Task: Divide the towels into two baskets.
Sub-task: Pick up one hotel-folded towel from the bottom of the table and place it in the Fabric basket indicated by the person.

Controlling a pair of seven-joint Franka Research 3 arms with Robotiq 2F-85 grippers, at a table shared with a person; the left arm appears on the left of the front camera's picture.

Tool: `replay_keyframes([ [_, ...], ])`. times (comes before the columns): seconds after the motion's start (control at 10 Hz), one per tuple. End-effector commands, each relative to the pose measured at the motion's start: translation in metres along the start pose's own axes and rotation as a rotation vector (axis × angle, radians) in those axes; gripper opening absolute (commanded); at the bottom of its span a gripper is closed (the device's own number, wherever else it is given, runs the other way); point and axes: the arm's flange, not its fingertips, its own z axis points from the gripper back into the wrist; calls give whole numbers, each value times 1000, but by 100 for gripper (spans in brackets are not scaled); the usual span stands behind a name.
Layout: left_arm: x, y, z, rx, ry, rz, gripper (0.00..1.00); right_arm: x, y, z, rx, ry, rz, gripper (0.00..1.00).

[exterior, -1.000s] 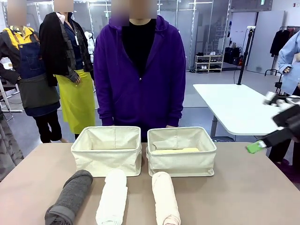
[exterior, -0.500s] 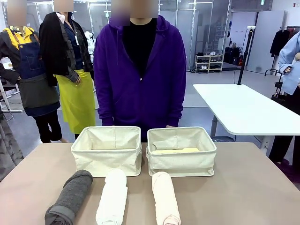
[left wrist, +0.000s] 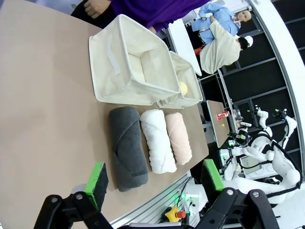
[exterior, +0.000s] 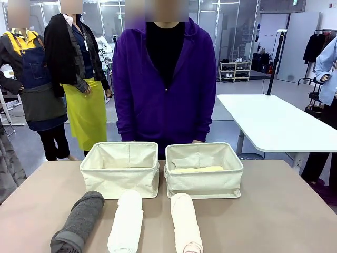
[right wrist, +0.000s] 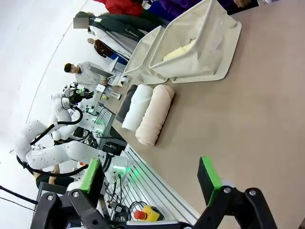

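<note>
yellow towel [exterior: 197, 169] in right basket [exterior: 204, 185], left basket [exterior: 119, 182] just beside. grey towel [exterior: 79, 220], white towel [exterior: 126, 221], pink towel [exterior: 185, 221] in row on near desk [exterior: 274, 211]. left tool [left wrist: 155, 177], right tool [right wrist: 150, 175] apart, gripping nothing.

Tan table [exterior: 274, 211], flat and matte. Bears five things directly. Toward the far side, left basket [exterior: 119, 176] and right basket [exterior: 204, 182], cream canvas, upright, just beside each other, long front walls facing the robot's side. On the near side, three rolled towels in a row, each lying lengthwise toward the baskets: dark grey towel [exterior: 79, 221] at left, slanted; white towel [exterior: 127, 221] in the middle; pale pink towel [exterior: 185, 224] at right, before the right basket.
</note>
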Motion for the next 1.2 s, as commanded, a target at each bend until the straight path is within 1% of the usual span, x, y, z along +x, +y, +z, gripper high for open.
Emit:
replay_keyframes([
  [0.0, 1, 2, 3, -28, -16, -20, 100, -6, -1, 0, 10, -9, -11, 100],
  [1.1, 1, 2, 3, -28, -16, -20, 100, -6, -1, 0, 10, -9, -11, 100],
])
